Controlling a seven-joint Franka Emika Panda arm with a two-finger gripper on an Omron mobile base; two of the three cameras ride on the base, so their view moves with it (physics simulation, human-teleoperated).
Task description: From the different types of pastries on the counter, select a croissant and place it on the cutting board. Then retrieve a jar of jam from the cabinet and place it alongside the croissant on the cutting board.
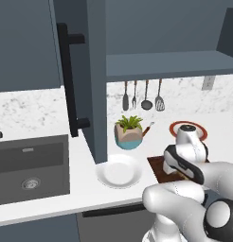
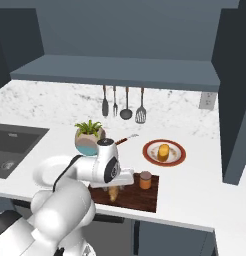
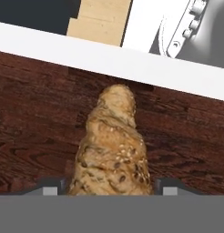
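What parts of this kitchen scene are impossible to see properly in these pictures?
- Left base view: most of the dark reddish-brown wooden cutting board, behind the white arm.
- Right base view: the slim golden-brown ridged croissant, mostly under the end effector.
- Hand view: the croissant's near end, cut off at the bottom edge; whether the fingertips touch it.

Potted plant [image 1: 129,132] beside white plate [image 1: 118,172]; utensils [image 1: 142,96] hang behind.

Glossy white robot arm [image 2: 70,200] of rounded, bulbous segments, dark grey joint caps and black bands between shells, small dark tips on the pincer [image 3: 104,189]
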